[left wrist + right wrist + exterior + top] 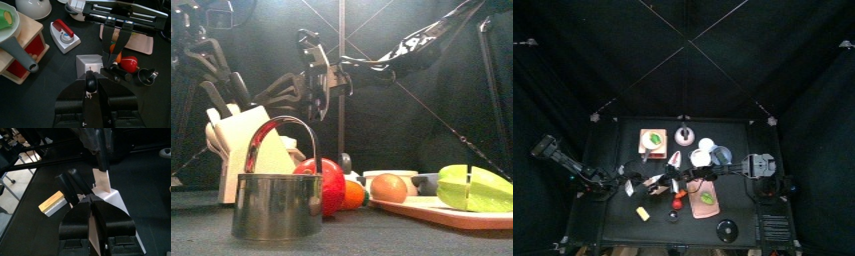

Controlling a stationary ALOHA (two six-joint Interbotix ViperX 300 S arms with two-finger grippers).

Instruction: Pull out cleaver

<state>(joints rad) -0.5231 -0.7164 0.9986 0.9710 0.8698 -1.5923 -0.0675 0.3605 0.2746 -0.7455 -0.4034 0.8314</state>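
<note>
The white knife block (245,150) stands at the table's left front with several black handles (235,88) sticking up; it also shows in the top view (653,183) and both wrist views (89,64) (112,200). My left gripper (90,75) is shut, its tips around a black knife handle at the block. My right gripper (91,197) reaches across the middle and is shut on the block's edge. That knife's blade is hidden, so I cannot tell whether it is the cleaver. The right gripper also shows behind the block in the front view (321,85).
A metal cup (278,205), a red tomato (334,185) and an orange fruit (388,186) stand at the front. A cutting board (438,212) holds a green fruit (473,188). A wooden toy stove (20,52) and a red-and-white iron (65,36) are behind.
</note>
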